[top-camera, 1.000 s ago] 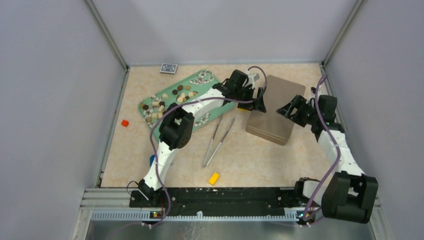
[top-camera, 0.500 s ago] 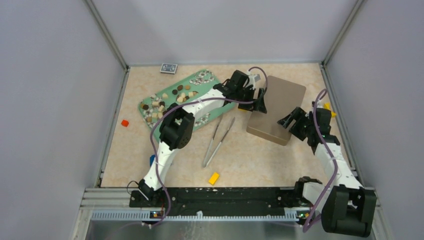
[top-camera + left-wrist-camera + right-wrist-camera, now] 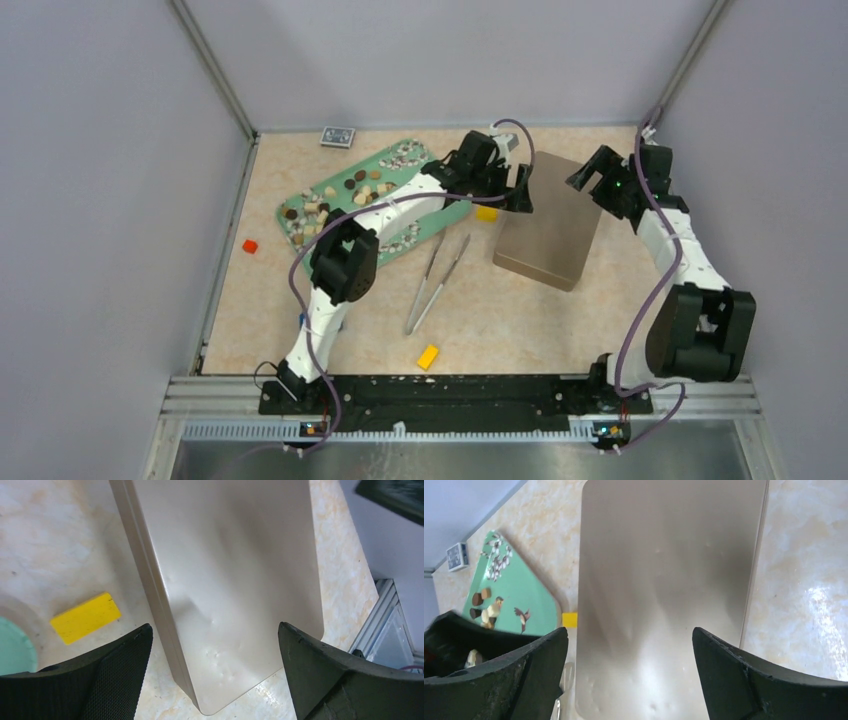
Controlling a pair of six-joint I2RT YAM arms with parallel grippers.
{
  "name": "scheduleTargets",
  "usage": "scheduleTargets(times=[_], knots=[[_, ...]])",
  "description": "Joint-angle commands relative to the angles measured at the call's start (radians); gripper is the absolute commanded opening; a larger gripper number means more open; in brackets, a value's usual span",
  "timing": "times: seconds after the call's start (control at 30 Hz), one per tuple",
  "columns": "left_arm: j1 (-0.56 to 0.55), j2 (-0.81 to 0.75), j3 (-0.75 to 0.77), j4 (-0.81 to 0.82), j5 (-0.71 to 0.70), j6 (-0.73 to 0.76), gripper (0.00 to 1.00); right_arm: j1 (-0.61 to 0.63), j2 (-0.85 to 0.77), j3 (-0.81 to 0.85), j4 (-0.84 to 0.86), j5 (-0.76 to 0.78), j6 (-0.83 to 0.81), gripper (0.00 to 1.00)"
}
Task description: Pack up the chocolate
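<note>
**Chocolate (image 3: 360, 176) unmoved; right arm now at the tin's far end**

We see the pieces scattered on the green tray (image 3: 524, 587) at the bench's (image 3: 500, 310) far left, as before. The left gripper (image 3: 212, 645) is spread wide over the tin's (image 3: 548, 225) left edge and has shifted slightly, uncovering a yellow block (image 3: 487, 213) beside it. The right gripper (image 3: 629, 635), also wide, has swung from the tin's near-right side.

I cannot see inside the closed flat beige metal tin (image 3: 548, 225). The left arm (image 3: 400, 205) hides part of the mint-green tray (image 3: 526, 587); its tiny chocolate pieces (image 3: 362, 182) blur together.
</note>
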State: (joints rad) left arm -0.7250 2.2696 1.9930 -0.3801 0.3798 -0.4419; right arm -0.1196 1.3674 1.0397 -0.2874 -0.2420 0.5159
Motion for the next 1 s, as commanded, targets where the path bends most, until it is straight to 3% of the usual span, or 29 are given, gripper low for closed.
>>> scheduleTargets(times=[0.0,0.2,0.73,0.97], knots=[[0.023,-0.109,0.002,0.0,-0.086,0.036,0.99,0.008,0.104,0.119,0.016,0.022,0.018,0.92],[0.066,-0.199,-0.064,-0.018,-0.107,0.033,0.99,0.057,0.24,0.248,0.056,-0.021,0.053,0.92],[0.125,-0.835,-0.697,-0.029,-0.238,-0.004,0.99,0.104,0.697,0.589,0.066,0.108,0.098,0.92],[0.125,-0.994,-0.849,-0.041,-0.256,-0.044,0.99,0.105,0.62,0.616,0.085,0.094,0.093,0.92]])
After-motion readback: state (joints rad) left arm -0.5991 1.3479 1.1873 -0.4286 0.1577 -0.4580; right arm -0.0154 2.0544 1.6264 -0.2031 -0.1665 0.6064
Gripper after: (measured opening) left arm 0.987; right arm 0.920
